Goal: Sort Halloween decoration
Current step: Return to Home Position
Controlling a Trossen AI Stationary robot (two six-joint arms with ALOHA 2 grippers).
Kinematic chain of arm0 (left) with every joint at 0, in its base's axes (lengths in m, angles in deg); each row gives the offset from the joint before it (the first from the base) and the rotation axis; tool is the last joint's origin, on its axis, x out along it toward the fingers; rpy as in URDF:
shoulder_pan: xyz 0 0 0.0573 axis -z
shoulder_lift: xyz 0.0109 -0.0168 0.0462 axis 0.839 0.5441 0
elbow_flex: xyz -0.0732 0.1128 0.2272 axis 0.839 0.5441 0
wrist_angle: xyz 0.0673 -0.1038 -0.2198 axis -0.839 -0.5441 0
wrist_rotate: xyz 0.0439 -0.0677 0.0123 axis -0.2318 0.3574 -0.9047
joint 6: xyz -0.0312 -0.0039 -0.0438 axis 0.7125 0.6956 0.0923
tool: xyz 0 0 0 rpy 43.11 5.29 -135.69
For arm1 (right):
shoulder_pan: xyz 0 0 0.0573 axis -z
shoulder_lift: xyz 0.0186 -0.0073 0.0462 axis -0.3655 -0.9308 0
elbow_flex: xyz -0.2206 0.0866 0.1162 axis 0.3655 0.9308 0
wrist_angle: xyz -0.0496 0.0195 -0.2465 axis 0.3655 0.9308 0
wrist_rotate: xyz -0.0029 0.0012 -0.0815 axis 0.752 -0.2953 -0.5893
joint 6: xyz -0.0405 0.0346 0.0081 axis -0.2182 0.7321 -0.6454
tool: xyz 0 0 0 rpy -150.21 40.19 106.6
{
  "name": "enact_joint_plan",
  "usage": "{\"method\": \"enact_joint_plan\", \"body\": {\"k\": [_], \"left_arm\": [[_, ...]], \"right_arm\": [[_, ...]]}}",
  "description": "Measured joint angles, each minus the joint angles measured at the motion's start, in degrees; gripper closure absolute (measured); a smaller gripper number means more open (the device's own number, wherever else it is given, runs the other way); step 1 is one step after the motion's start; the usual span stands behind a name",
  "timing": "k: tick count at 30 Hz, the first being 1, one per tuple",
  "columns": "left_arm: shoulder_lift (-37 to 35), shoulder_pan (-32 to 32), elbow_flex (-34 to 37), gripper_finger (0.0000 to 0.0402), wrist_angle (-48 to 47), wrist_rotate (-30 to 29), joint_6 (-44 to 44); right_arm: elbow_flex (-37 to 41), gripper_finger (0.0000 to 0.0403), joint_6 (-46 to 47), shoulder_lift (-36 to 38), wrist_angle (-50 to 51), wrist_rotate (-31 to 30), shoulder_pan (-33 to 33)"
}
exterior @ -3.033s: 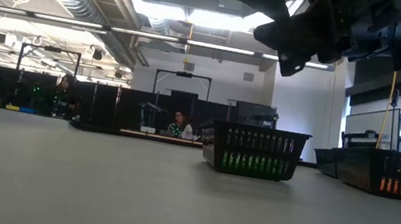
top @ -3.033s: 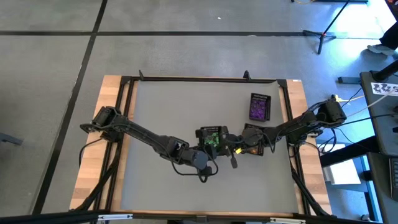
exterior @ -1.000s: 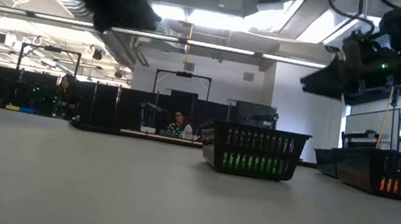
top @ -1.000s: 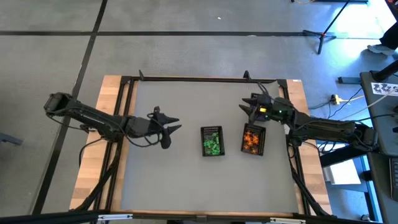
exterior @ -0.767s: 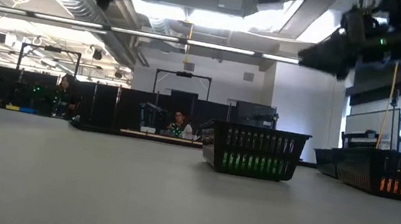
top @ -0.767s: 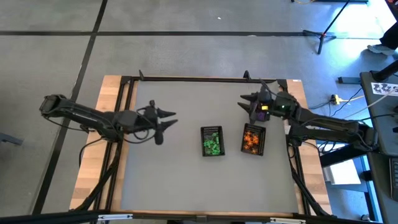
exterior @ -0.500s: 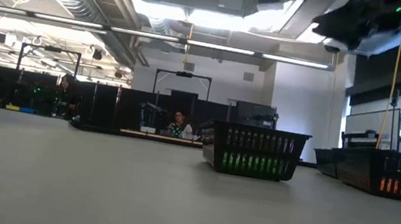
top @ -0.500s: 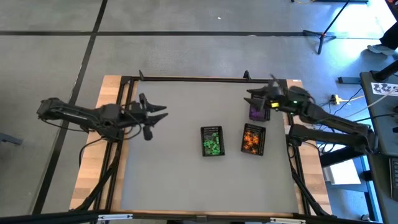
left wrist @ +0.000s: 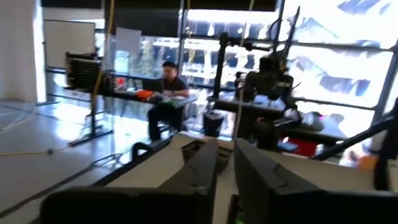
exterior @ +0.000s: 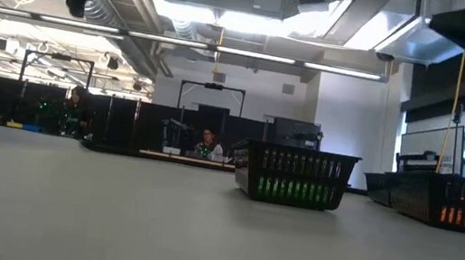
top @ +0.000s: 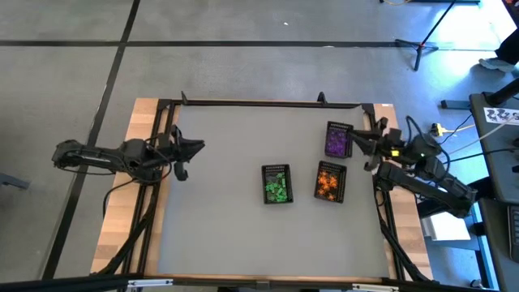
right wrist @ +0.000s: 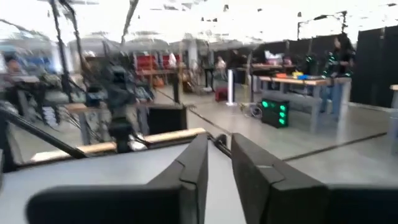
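The Halloween decoration lies sorted in three black mesh baskets on the grey table: green trinkets (top: 277,188) in the left basket (exterior: 294,175), orange trinkets (top: 328,182) in the basket to its right (exterior: 455,202), and purple trinkets (top: 336,143) in the far right basket. My left gripper (top: 193,148) hangs over the table's left edge, pointing toward the baskets, and holds nothing. My right gripper (top: 362,140) hovers just right of the purple basket, also holding nothing. In the wrist views each pair of fingers, left (left wrist: 225,163) and right (right wrist: 219,157), shows a narrow gap.
A black frame (top: 251,103) runs around the table, with wooden strips at both sides (top: 122,203). The grey surface left of the green basket and along the near edge holds nothing. Beyond the table, a person (exterior: 206,143) sits at a desk in the room.
Both arms have drawn back from the middle of the table. My left gripper moved toward the left edge. My right gripper moved from the middle of the table toward the right edge. Both rose to the top of the low view. The baskets stayed where they were.
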Motion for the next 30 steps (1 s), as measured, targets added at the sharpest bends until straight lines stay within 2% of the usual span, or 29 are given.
{"method": "enact_joint_plan", "body": {"k": [5, 9, 12, 18, 25, 30], "left_arm": [[-5.60, -0.38, 7.18, 0.0396, 5.60, 2.47, 1.12], [-8.53, -0.31, 11.45, 0.0397, 7.04, 3.12, 2.48], [-9.38, -0.30, 11.40, 0.0401, 5.24, 4.34, 2.58], [-9.30, -0.32, 11.40, 0.0401, 4.62, 6.37, 2.11], [-9.17, -0.32, 11.40, 0.0401, 1.26, 6.01, 1.66], [-9.19, -0.30, 11.40, 0.0396, 1.22, 3.38, 1.64]], "right_arm": [[2.09, 0.0364, 2.18, 0.14, 1.89, 5.01, -0.02], [7.43, 0.0390, 3.42, 0.88, -1.79, 8.61, -0.02], [12.37, 0.0400, 4.21, 0.84, -7.38, 9.12, -0.02], [21.88, 0.0395, 5.89, 0.89, -15.72, 9.15, -0.02], [22.50, 0.0398, 6.38, 0.89, -17.33, 8.68, -0.02], [22.50, 0.0396, 7.39, 0.82, -17.18, 8.68, -0.02]]}}
